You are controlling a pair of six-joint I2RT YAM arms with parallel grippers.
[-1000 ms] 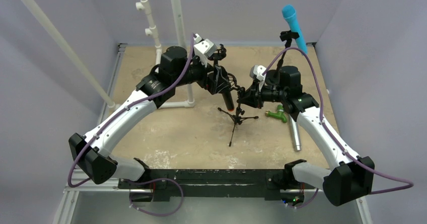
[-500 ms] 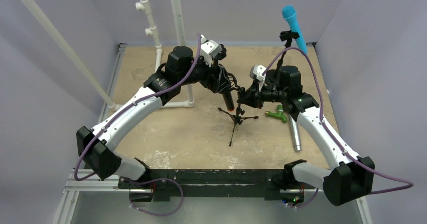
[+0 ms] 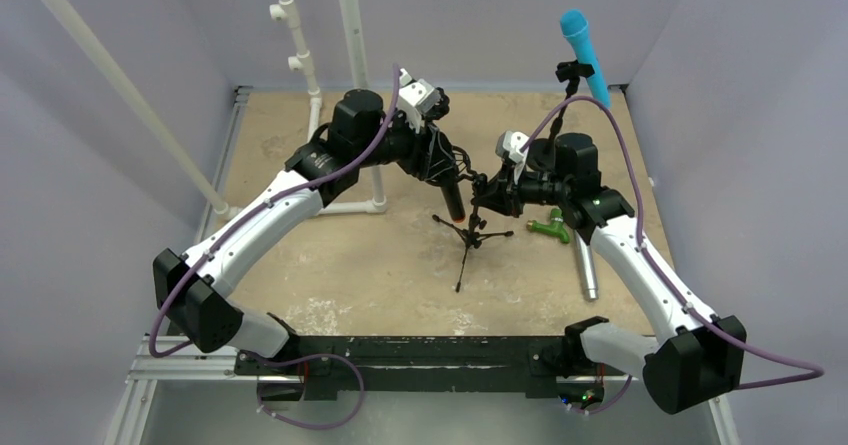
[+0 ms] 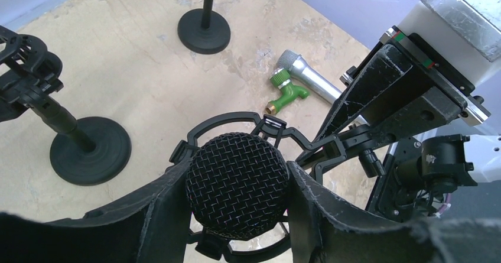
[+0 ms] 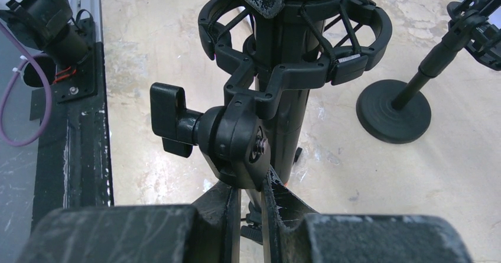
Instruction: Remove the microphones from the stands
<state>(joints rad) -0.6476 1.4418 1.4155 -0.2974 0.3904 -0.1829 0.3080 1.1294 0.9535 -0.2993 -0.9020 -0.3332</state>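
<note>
Left wrist cam: the left gripper is clamped on the microphone by its mesh head. The mic's sitting in the stand shock mount, and the right gripper is pinched tight on the stand's stem below.

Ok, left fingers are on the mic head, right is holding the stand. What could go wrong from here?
1. The left fingers sit on the round mesh head of the microphone, not its body; a pull may slip off or dent it.
2. The microphone sits in a cradle; it may drag the light stand up, and the right gripper seems to pinch only a thin part under the joint.
</note>
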